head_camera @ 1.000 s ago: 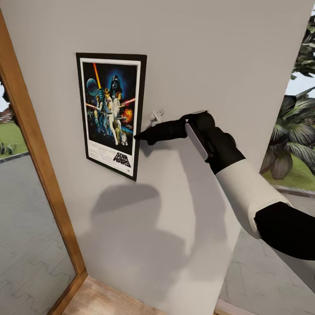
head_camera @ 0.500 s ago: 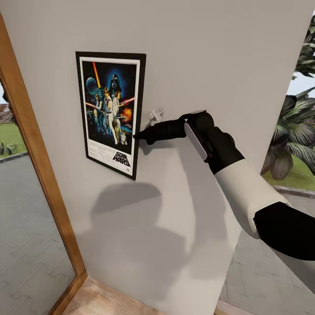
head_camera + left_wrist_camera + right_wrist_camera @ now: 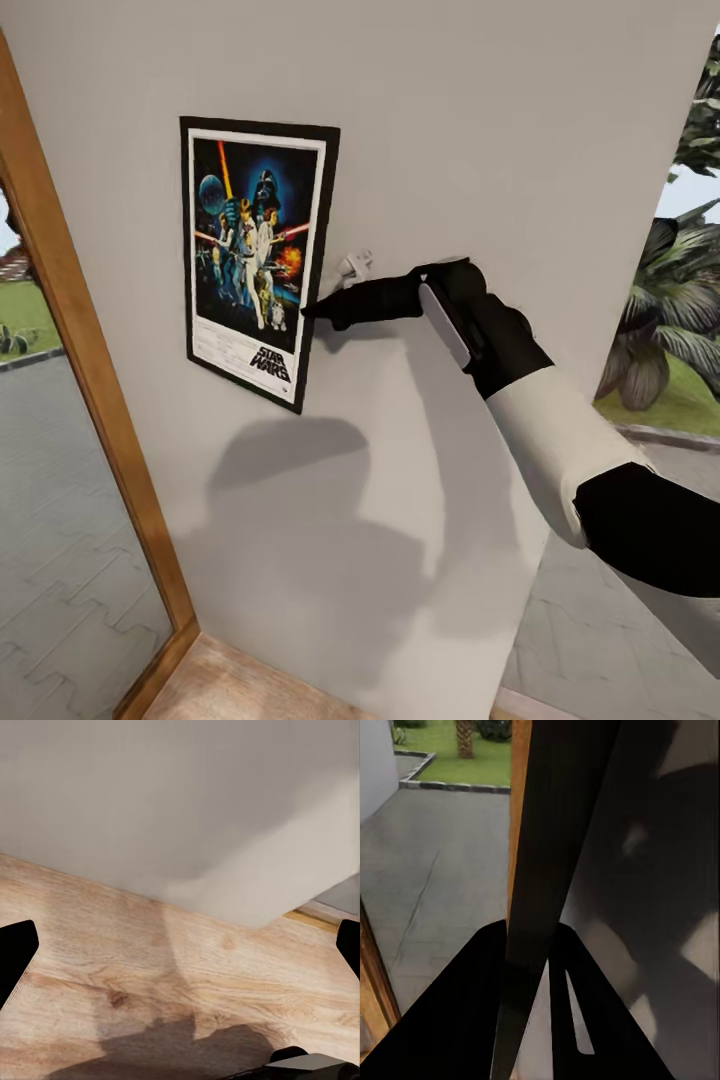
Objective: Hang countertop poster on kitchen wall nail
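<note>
Grey wall backs poster, pinched by right hand.

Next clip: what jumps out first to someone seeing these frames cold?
The Star Wars poster stands out against the pale grey wall, its right edge pinched by the right claw of the black-and-white arm. Just beside that edge, a small white wall hook sticks out. A wooden door frame runs down the left, with paved ground outside.

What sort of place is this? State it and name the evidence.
Probably a room of a house, at a wall beside a glazed opening: plain white wall, wood floor, wooden frame with paving and lawn outside. The right gripper holds the poster.
</note>
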### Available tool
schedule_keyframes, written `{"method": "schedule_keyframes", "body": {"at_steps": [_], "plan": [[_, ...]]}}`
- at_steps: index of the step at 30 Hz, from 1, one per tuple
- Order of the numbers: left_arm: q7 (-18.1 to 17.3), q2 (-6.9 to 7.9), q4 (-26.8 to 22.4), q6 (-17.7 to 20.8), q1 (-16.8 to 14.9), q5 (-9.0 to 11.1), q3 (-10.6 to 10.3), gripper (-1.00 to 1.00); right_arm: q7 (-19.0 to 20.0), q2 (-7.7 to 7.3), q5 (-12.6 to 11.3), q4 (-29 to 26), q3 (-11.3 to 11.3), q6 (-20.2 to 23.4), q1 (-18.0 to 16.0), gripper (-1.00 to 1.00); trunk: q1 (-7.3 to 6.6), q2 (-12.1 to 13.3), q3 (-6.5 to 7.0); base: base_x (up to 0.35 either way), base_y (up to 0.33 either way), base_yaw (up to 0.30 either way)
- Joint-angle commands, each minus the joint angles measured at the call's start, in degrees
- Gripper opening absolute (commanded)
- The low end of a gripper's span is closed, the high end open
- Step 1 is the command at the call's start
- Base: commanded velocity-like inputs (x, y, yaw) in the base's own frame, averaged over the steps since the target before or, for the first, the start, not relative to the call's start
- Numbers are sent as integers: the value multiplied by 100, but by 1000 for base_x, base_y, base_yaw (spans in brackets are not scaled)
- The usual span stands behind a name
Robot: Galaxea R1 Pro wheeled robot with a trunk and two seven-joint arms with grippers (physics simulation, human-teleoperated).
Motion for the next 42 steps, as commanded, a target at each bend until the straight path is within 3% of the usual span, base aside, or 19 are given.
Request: {"method": "schedule_keyframes", "body": {"at_steps": [1, 2, 3, 7, 12, 20, 21, 24, 32, 33, 42], "plan": [[-24, 0, -3, 0, 3, 23, 4, 100, -4, 1, -57, 3, -31, 35, -2, -100, 2, -3, -1, 0, 0, 0], [-24, 0, -3, 0, 3, 23, 4, 100, 747, -121, -545, -198, 1255, 395, -86, -100, 2, -3, -1, 0, 0, 0], [-24, 0, -3, 0, 3, 23, 4, 100, 716, -85, -373, -417, 1264, 445, -80, -100, 2, -3, -1, 0, 0, 0], [-24, 0, -3, 0, 3, 23, 4, 100, 589, 1, -373, -447, 1321, 387, -2, -100, 2, -3, -1, 0, 0, 0], [-24, 0, -3, 0, 3, 23, 4, 100, 429, 1, -477, -805, 1332, 705, -2, -100, 2, -3, -1, 0, 0, 0], [-24, 0, -3, 0, 3, 23, 4, 100, 172, 1, -680, -1348, 1305, 1200, -2, -100, 2, -3, -1, 0, 0, 0], [-20, 0, 2, 0, 3, 23, 3, 100, 140, 1, -705, -1413, 1299, 1260, -2, 100, 2, -3, -1, 0, 0, 0], [-14, 18, -65, 1, 3, 23, 6, 100, 43, 1, -597, -1316, 1203, 1159, 3, 100, 2, -3, -1, 0, 0, 0], [-13, 26, -95, 0, 3, 23, 7, 100, -55, 1, -816, -1059, 946, 894, 6, 100, 2, -3, -1, 0, 0, 0], [-13, 26, -95, 0, 3, 23, 7, 100, -56, 1, -822, -128, -50, 38, 6, 100, 2, -3, -1, 0, 0, 0], [-13, 27, -98, 1, 3, 23, 7, 100, -58, 1, -842, -138, -47, 38, 6, 100, 2, -3, -1, 0, 0, 0]]}}
